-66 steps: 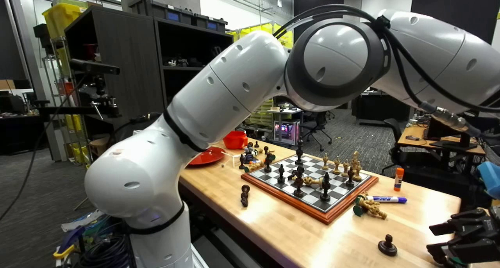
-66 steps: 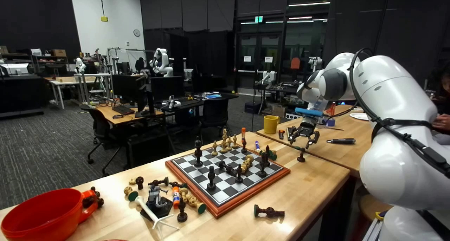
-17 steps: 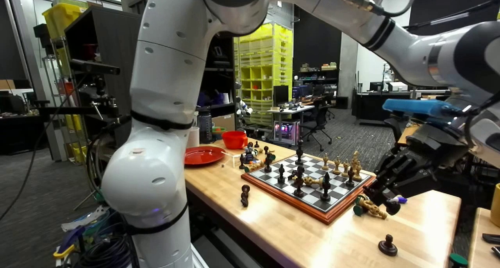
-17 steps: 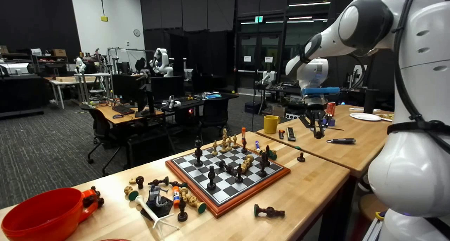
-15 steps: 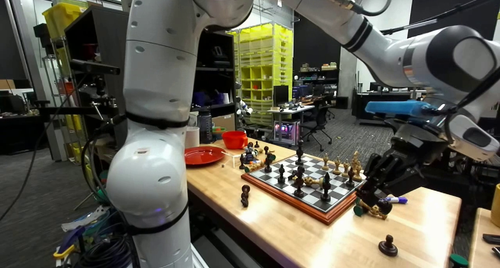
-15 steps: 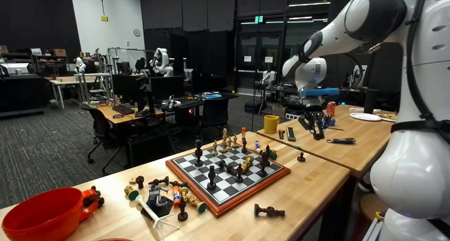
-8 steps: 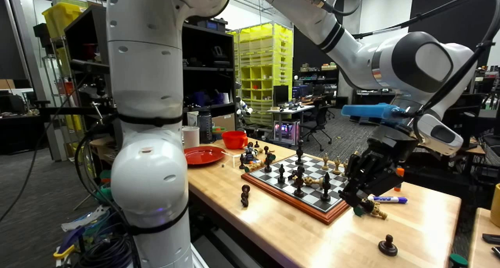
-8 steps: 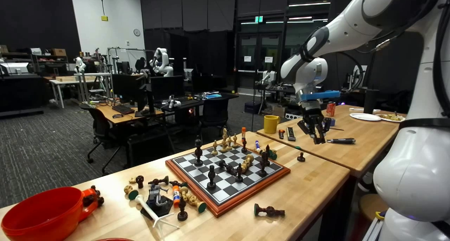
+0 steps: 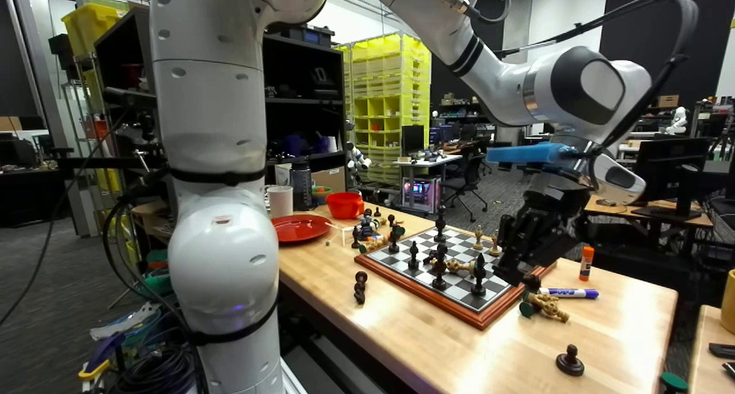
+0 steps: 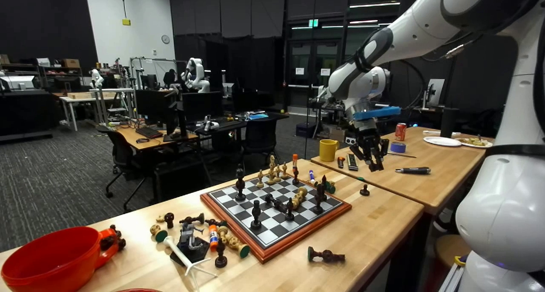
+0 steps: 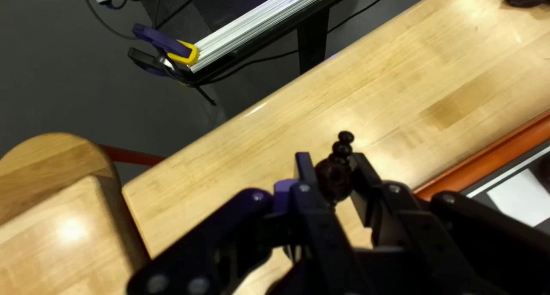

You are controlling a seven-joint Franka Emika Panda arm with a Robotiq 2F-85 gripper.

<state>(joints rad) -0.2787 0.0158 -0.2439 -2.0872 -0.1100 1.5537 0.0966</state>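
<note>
Since a second ago, a dark chess piece [image 11: 334, 176] and the fingers [image 11: 365, 174] gripping it have shifted toward the chessboard [image 11: 472, 174] in both exterior views. It sits clamped between the fingers, which stand only its width apart (its knobbed end pokes out past their tips). Below the fingers spreads the worktop [image 11: 258, 157]; the chessboard lies to their right in the wrist view. In an exterior view, light chess pieces [image 9: 551, 309] lie below and right of the fingers, near a marker [image 9: 568, 293], and a dark pawn [image 9: 569, 362] stands farther below.
</note>
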